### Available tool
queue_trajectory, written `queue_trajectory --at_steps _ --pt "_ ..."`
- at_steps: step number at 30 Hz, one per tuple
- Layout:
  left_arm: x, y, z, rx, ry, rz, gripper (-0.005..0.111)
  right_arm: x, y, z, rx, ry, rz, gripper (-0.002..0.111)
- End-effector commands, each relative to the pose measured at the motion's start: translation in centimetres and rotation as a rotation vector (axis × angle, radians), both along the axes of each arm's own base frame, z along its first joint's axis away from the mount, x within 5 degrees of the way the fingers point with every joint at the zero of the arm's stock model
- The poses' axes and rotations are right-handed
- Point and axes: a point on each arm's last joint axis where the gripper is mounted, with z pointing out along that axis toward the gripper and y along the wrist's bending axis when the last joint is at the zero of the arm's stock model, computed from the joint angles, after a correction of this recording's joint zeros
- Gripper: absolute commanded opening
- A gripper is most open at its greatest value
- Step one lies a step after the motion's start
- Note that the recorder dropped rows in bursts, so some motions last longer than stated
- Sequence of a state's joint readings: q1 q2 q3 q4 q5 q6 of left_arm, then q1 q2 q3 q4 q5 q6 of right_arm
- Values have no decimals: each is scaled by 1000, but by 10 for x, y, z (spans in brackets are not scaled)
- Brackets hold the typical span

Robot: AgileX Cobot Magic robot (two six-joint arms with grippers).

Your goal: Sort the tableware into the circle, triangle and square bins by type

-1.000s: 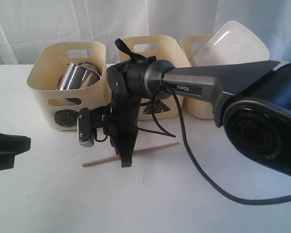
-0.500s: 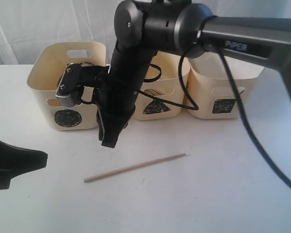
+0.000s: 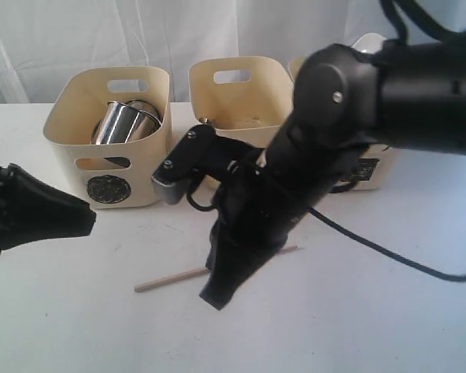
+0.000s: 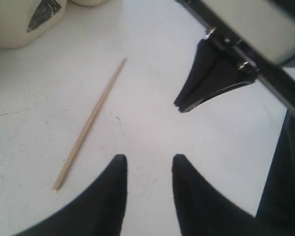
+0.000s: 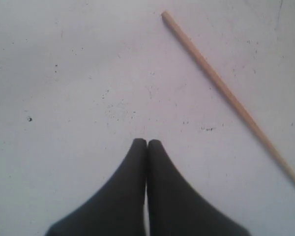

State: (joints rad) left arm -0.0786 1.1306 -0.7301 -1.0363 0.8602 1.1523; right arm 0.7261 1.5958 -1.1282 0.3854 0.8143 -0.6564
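Note:
A single thin wooden chopstick (image 3: 167, 279) (image 4: 91, 123) (image 5: 226, 93) lies on the white table in front of the bins. My right gripper (image 3: 215, 299) (image 5: 147, 142) points down just in front of the chopstick's middle, shut and empty, a little apart from the stick. My left gripper (image 3: 85, 219) (image 4: 148, 160) hovers at the left, open, with bare table between its fingers and the chopstick's thick end off to one side. The circle bin (image 3: 70, 148) holds shiny steel mugs (image 3: 124, 123). The triangle bin (image 3: 237, 85) (image 4: 14, 29) stands in the middle. The square bin (image 3: 366, 172) is mostly hidden behind my right arm.
My right arm (image 3: 357, 101) stretches from the upper right across the bins, its cable (image 3: 388, 260) trailing over the table. In the left wrist view the right gripper (image 4: 206, 83) stands close ahead. White curtain backs the bins.
My right arm has swung down from in front of the bins to the table by the chopstick. My left gripper has moved in from the left and opened.

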Motion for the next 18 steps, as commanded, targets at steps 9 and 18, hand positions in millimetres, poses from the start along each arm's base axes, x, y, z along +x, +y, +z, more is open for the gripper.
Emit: queue_trajectory --at_steps 9,18 --pt "56 -35 -52 189 193 -186 55 -60 -54 -3 51 8 -121 0" --pt "81 -73 -81 389 128 -347 55 -76 -68 -9 44 18 -123 0"
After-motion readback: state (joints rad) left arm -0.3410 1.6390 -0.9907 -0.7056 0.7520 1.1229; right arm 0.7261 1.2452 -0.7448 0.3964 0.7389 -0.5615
